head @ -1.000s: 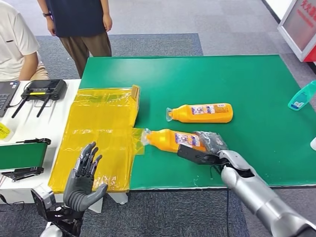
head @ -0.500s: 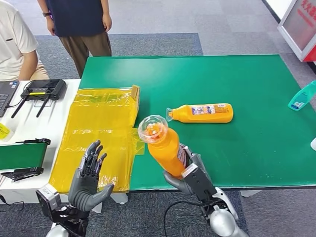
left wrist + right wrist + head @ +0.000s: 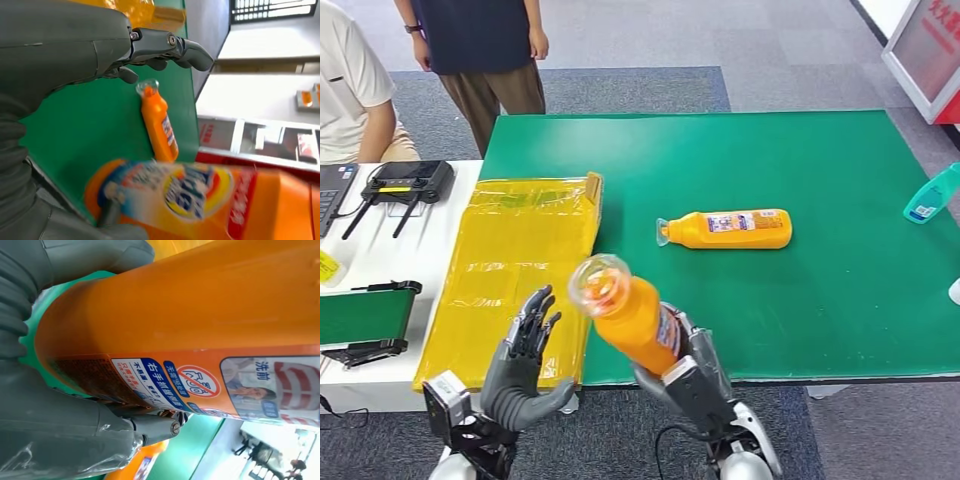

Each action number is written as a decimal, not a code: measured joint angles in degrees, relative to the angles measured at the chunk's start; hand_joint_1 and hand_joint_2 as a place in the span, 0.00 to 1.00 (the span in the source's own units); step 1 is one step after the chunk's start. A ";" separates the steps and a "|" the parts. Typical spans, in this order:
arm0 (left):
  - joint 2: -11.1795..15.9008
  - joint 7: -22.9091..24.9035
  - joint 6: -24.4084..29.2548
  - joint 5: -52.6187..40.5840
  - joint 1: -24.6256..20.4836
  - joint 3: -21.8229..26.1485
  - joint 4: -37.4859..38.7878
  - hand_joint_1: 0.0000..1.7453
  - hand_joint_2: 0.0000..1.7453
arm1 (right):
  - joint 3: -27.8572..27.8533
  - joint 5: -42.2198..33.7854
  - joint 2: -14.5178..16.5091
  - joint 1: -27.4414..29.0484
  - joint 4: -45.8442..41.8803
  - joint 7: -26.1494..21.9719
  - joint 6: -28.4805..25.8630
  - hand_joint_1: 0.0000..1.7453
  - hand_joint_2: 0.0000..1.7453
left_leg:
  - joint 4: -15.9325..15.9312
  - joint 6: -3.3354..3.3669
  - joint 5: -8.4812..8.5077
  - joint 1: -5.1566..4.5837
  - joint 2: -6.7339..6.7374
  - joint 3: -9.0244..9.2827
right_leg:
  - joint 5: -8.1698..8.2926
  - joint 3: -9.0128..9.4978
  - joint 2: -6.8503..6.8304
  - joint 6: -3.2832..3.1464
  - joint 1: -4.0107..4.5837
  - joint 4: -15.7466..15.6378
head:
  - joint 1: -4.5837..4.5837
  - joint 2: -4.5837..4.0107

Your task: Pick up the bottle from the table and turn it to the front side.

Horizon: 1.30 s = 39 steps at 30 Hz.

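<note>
Right hand (image 3: 690, 375) is gripping the bottle (image 3: 629, 318) low on its body, off the table (image 3: 810, 170), just past the near edge. Fingers are wrapping the base end, so the label stays mostly uncovered, probably so the front can be checked. Bottle is tilting cap-up, clear cap pointing toward the head camera and leaning to the robot's left. Right wrist view is showing the printed back/side panel against the palm; left wrist view is catching a big round logo, blurred. Judging by that, the turn is under way but not finished; can't tell which face counts as front.

Right forearm is coming up from below the table edge, palm cupping the bottle from underneath.

Left hand (image 3: 520, 365) is holding nothing, fingers spread, palm angled toward the bottle, just beside it but not touching. Looks staged to take or steady it for the re-grip.

Second bottle (image 3: 727, 229) is lying flat mid-table, well apart. Yellow bag (image 3: 509, 270) is lying over the table's left edge.
</note>
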 joint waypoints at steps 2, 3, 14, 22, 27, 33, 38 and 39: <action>-0.05 0.55 0.60 -1.27 -0.84 -2.66 0.18 0.00 1.00 | 2.78 1.77 0.19 -0.03 1.82 0.13 -1.98 1.00 1.00 | 0.00 0.00 0.00 0.00 0.00 0.00 | -0.01 0.00 0.00 0.00 0.00 0.00 | 0.01 0.00; -0.09 0.78 0.89 -1.65 -1.36 -3.97 0.36 0.00 1.00 | 4.13 2.48 0.23 -0.13 2.86 0.25 -2.90 1.00 1.00 | 0.00 0.00 0.00 0.00 0.00 -0.01 | -0.01 0.00 0.00 0.00 0.00 0.00 | 0.01 0.00; -0.21 1.97 1.82 -1.84 -4.57 -10.32 3.14 0.00 1.00 | 13.00 7.26 -1.77 -3.45 12.55 2.37 -9.21 1.00 1.00 | 0.00 0.00 0.00 -0.02 0.02 0.02 | 0.01 -0.01 0.02 0.01 -0.02 -0.01 | 0.02 0.00; 0.39 1.88 2.34 -3.18 -5.48 -11.72 4.37 1.00 1.00 | 15.15 4.96 -2.89 -4.10 14.92 3.15 -10.24 1.00 1.00 | 0.00 0.00 -0.01 -0.01 0.02 0.01 | -0.01 -0.03 0.02 0.00 -0.01 -0.01 | 0.01 0.00; 0.63 1.86 2.52 -3.72 -5.90 -12.35 4.73 1.00 1.00 | 15.36 4.48 -3.37 -3.89 14.78 3.22 -11.51 1.00 1.00 | 0.00 0.00 -0.01 -0.02 0.02 0.01 | -0.01 -0.02 0.02 0.00 -0.02 -0.01 | 0.01 0.00; 0.75 2.49 2.69 -4.71 -6.15 -12.90 4.74 1.00 1.00 | 15.34 5.60 -4.22 -3.11 13.12 3.93 -13.87 1.00 1.00 | 0.00 0.00 -0.01 -0.02 0.02 0.01 | -0.01 0.00 0.02 0.01 -0.02 -0.01 | 0.01 0.00; 0.78 2.51 2.72 -4.87 -6.30 -13.43 4.74 1.00 1.00 | 15.09 6.93 -4.93 -2.35 11.40 4.63 -14.55 0.23 1.00 | 0.00 0.00 -0.01 -0.02 0.02 0.01 | -0.01 0.00 0.02 0.00 -0.02 0.00 | 0.01 0.00; 0.78 2.52 2.83 -4.82 -6.33 -13.54 4.74 1.00 1.00 | 15.03 7.05 -5.04 -2.22 11.05 4.68 -14.60 0.01 1.00 | 0.00 0.00 -0.01 -0.02 0.02 0.01 | -0.01 0.00 0.02 0.00 -0.02 0.00 | 0.01 0.00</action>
